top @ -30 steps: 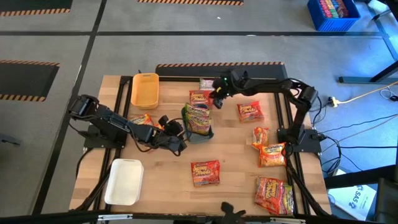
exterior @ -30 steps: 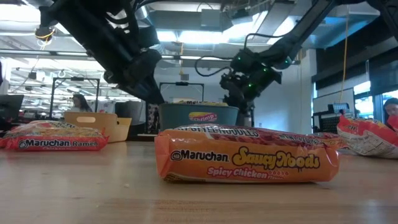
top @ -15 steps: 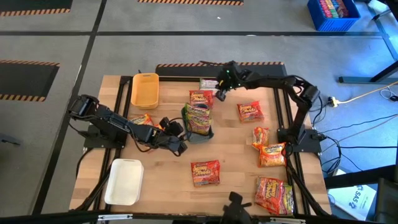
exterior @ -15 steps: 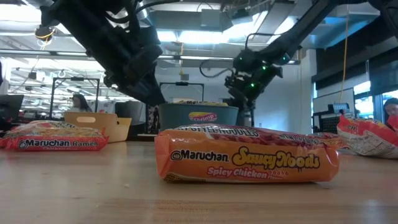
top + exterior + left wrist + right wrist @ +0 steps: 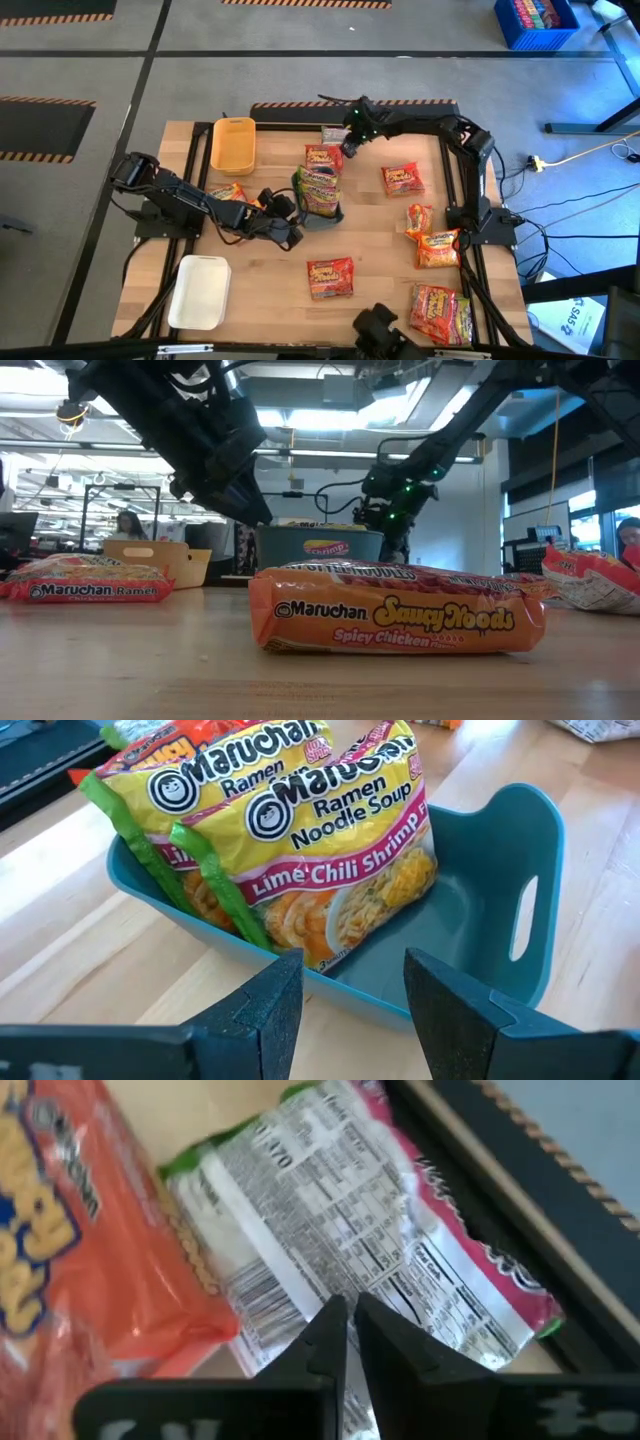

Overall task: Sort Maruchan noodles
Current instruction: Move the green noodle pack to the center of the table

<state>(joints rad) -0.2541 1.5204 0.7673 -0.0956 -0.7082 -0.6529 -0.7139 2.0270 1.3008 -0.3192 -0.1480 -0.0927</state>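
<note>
Reaching farther toward the table's far edge than a second ago, the right gripper hangs over a green-edged crinkly ramen packet lying label-down beside an orange packet; its fingers are nearly pressed together, gripping the green-edged packet. The left gripper waits with fingers apart just before the teal plastic bin, which holds two green-edged Lime Chili Shrimp packets. Only the low view shows the orange Saucy Noods packet side-on; other packets lie scattered on the wooden table.
</note>
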